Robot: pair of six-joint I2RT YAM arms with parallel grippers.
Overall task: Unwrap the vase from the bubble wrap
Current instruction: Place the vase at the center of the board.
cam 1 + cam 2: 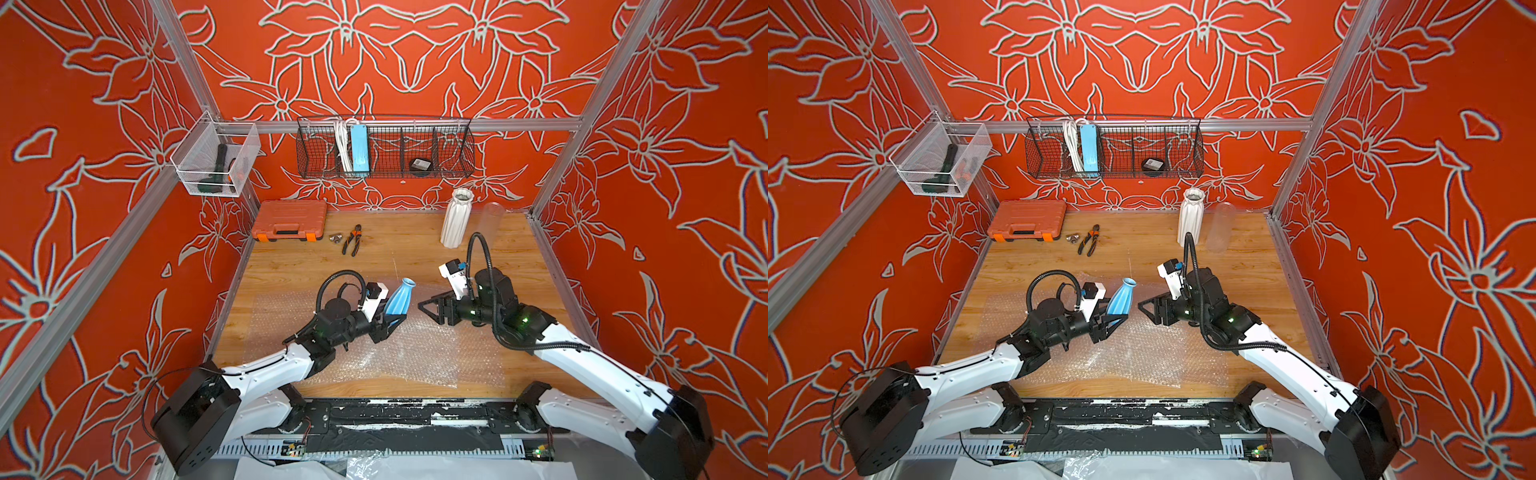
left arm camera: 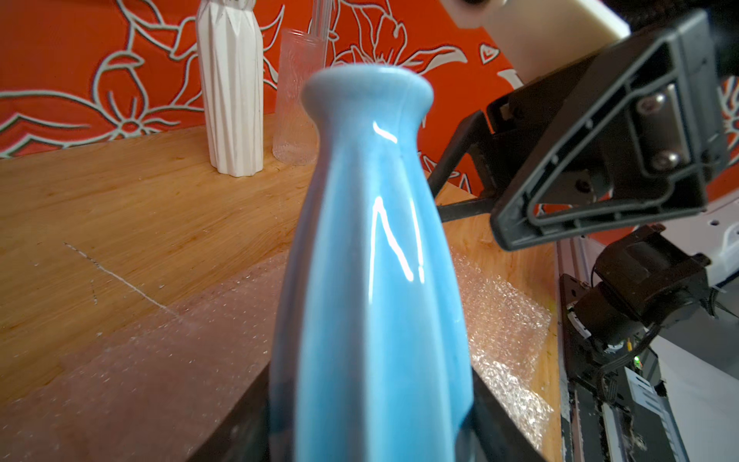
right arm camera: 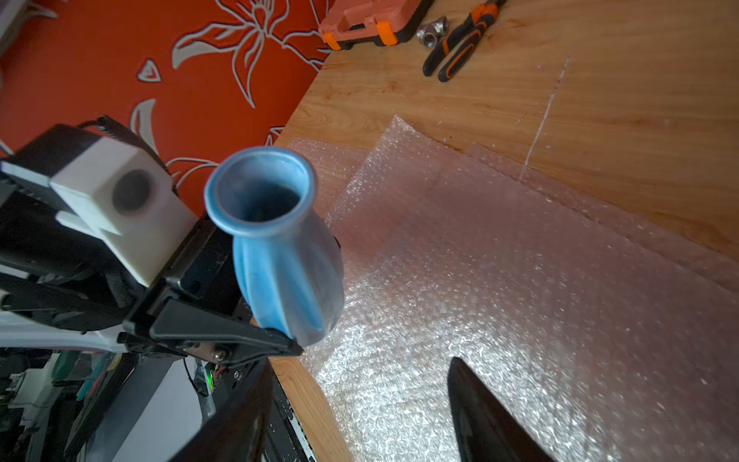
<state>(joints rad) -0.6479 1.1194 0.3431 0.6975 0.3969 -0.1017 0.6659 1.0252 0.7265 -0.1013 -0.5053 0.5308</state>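
the left gripper (image 1: 390, 322) is clamping its jaws on the lower body of the blue vase (image 1: 399, 296), holding it above the wooden table (image 1: 415, 257) with its mouth tilting toward the far right. the vase is showing bare glaze all round (no plastic is clinging to it in either wrist view), so the unwrapping is looking done in all but the setting down. the bubble wrap (image 1: 424, 357) is lying spread flat in overlapping sheets on the near half of the table, directly under both arms. the right gripper (image 1: 430, 311) is hovering just right of the vase with its jaws standing apart and nothing between them, facing the vase as if ready to take or steady it. the low grip is leaving the neck free, likely so the vase can be stood upright. at the far right a white ribbed vase (image 1: 456, 224) and a clear glass cylinder (image 1: 490, 224) are standing upright side by side, perhaps marking where the blue one is meant to go. an orange tool case (image 1: 289, 220) and pliers (image 1: 352, 241) are sitting at the far left, well apart from the work.
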